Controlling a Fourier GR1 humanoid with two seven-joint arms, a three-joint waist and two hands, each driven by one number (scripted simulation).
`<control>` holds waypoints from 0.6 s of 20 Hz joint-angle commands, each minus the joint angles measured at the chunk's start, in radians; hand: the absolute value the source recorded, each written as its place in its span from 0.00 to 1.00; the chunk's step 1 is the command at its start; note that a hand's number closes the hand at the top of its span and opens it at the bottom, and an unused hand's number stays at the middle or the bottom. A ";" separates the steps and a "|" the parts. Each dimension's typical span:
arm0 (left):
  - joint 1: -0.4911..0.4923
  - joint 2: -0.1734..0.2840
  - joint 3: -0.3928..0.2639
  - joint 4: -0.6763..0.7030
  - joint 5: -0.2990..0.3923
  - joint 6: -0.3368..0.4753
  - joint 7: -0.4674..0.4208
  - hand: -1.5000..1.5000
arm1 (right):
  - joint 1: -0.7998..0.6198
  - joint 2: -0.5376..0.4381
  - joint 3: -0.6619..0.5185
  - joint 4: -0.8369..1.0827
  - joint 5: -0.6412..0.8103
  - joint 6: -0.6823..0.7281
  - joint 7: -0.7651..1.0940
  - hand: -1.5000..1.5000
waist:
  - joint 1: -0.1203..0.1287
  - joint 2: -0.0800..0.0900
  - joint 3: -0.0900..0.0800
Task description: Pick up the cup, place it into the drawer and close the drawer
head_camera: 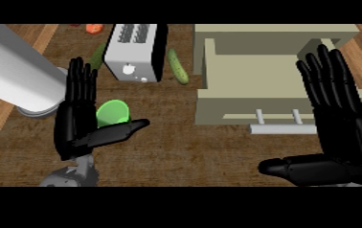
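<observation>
Head view – left hand (pixel 79 121) spread beside green cup (pixel 113 113), right hand (pixel 332 121) spread.

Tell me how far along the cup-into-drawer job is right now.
Early on. The drawer already stands pulled open. The green cup is on the counter, not yet lifted; the left hand is open right beside it, thumb stretched below it. The right hand is open at the drawer's right side. Left to do: grasp the cup, put it in the drawer, push the drawer shut.

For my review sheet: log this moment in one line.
left robot hand: open beside green cup | right robot hand: open | drawer: open
</observation>
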State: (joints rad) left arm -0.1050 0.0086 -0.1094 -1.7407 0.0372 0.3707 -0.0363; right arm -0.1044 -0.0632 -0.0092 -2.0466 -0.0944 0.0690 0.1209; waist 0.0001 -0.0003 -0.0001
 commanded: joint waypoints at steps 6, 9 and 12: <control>0.072 0.014 0.073 0.119 0.023 -0.043 -0.117 0.00 | -0.023 -0.006 -0.009 -0.025 -0.014 -0.002 0.041 0.00 | 0.000 0.000 0.000; 0.079 0.021 0.126 0.190 0.072 -0.079 -0.172 0.00 | 0.000 0.014 0.031 -0.043 0.015 -0.016 0.056 0.00 | 0.000 0.000 0.000; 0.125 -0.003 0.098 0.172 0.043 -0.064 -0.200 0.00 | 0.031 -0.026 -0.056 0.007 -0.065 0.051 -0.007 0.00 | 0.000 0.000 0.000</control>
State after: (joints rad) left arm -0.0208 0.0200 -0.0074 -1.5792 0.0874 0.3090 -0.1987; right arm -0.0914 -0.0716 -0.0246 -2.0528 -0.1149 0.0880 0.1301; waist -0.0001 -0.0002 -0.0003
